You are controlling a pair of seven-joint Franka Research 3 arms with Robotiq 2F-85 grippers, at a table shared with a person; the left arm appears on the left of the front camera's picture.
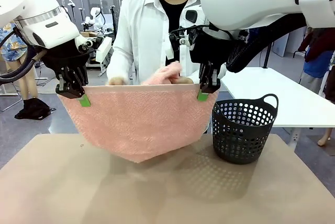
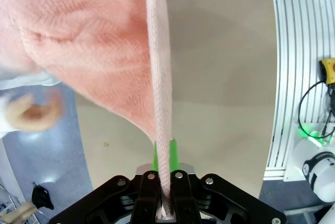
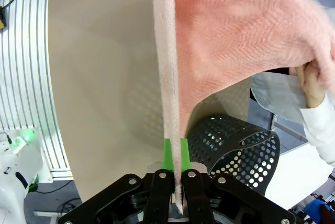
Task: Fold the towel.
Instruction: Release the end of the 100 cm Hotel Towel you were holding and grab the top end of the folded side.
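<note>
The salmon-pink towel [image 1: 138,122] hangs stretched above the table, sagging to a point just over the tabletop. My left gripper [image 1: 82,99] is shut on its left upper corner and my right gripper [image 1: 203,94] is shut on its right upper corner. In the left wrist view the towel [image 2: 104,51] edge runs up from between the green pads [image 2: 156,156] of the left gripper [image 2: 164,153]. The right wrist view shows the same: the towel [image 3: 235,35] edge is pinched in the right gripper [image 3: 175,153]. Behind the cloth, the person's hands [image 1: 118,81] hold the far edge bunched.
A dark perforated plastic basket [image 1: 243,127] stands on the brown table [image 1: 167,192] at the right, close to the towel's right side; it also shows as the basket [image 3: 230,140] in the right wrist view. A white table [image 1: 282,96] lies beyond it.
</note>
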